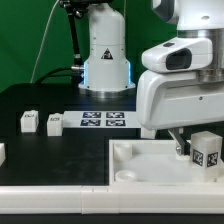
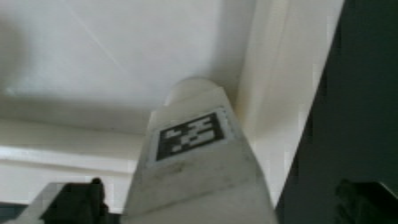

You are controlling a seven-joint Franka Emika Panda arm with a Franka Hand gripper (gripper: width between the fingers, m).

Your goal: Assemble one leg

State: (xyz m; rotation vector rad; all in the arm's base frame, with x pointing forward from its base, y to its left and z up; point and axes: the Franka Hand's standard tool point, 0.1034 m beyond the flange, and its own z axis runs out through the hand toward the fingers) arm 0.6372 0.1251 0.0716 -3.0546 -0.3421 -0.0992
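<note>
Over the large white piece (image 1: 150,160), near its raised rim at the exterior view's right, I have the leg (image 1: 207,152) between my open fingers.

My gripper is open around the leg, whose tagged face shows to both cameras; its long axis runs away from my wrist toward the white piece. Two more legs (image 1: 29,121) sit close together on the black tabletop (image 1: 60,150), beside the marker board (image 1: 103,120).

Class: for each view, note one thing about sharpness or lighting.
Exterior view: evenly lit, fairly sharp; the marker board tags read clearly. Wrist view: soft and blurred close up; the leg looks stretched, its tag smeared, dark fingers out of focus.
</note>
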